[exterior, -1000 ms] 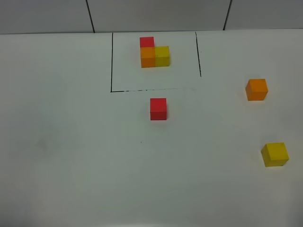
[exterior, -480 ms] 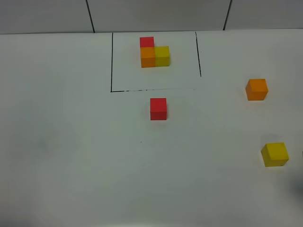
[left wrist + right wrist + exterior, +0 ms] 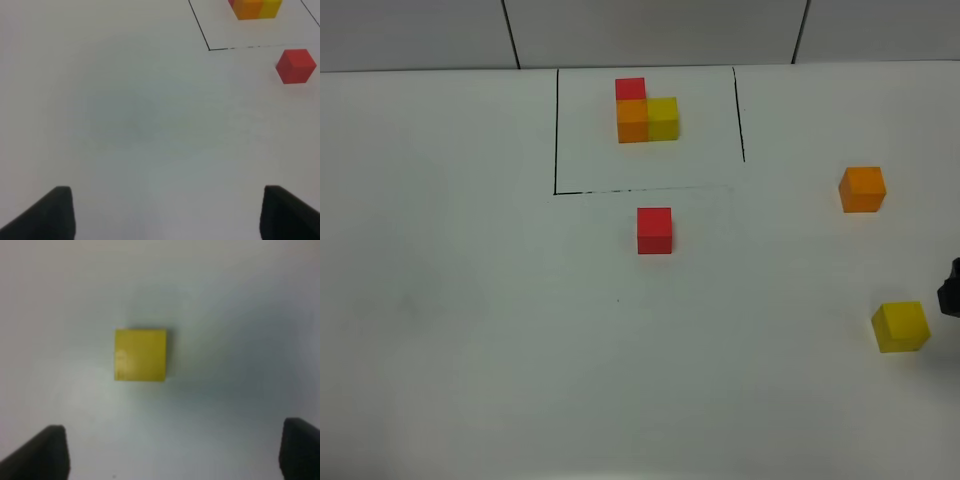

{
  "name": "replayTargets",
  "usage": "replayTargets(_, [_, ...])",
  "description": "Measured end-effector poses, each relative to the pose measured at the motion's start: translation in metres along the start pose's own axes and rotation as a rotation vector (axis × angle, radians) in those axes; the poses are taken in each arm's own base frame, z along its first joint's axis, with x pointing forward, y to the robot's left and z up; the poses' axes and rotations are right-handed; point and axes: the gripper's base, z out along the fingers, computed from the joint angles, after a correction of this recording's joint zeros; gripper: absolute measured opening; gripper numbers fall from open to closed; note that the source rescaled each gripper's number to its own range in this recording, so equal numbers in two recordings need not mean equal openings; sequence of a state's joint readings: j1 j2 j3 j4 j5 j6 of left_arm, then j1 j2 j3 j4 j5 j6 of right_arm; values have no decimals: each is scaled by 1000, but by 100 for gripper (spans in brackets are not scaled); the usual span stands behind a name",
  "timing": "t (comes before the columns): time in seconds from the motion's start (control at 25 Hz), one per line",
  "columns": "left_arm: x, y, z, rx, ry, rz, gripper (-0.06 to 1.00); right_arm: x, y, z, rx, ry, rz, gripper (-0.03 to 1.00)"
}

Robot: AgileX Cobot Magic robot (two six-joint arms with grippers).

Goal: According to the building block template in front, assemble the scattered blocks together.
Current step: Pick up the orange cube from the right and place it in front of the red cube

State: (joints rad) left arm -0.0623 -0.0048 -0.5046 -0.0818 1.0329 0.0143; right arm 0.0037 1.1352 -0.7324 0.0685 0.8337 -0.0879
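Observation:
The template (image 3: 646, 111) is a red, orange and yellow trio inside black drawn lines at the back; its edge shows in the left wrist view (image 3: 254, 7). The loose red cube (image 3: 654, 230) lies just in front of the frame and shows in the left wrist view (image 3: 295, 65). The orange cube (image 3: 862, 189) lies at the right. The yellow cube (image 3: 901, 326) lies at the front right. My right gripper (image 3: 172, 452) is open above the yellow cube (image 3: 140, 354); a dark part of it (image 3: 950, 287) shows at the right edge. My left gripper (image 3: 167, 212) is open and empty over bare table.
The white table (image 3: 470, 300) has a back edge meeting a tiled wall. The black frame line (image 3: 556, 130) runs around the template.
A dark part of the right arm has come into the high view at the right edge, beside the yellow cube. The cubes have not moved.

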Motion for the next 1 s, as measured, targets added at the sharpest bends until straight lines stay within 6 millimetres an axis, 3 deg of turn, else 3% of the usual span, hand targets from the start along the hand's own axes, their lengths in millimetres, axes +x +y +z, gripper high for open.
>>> replayTargets(0.32, [0,0,0,0,0,0,72,-29,-2,15,-1,32,-2,80])
replayTargets(0.72, [0,0,0,0,0,0,72,-49,-4,38,-1,48,-2,80])
replayTargets(1.0, [0,0,0,0,0,0,72,-70,7,51,-5,59,-65,80])
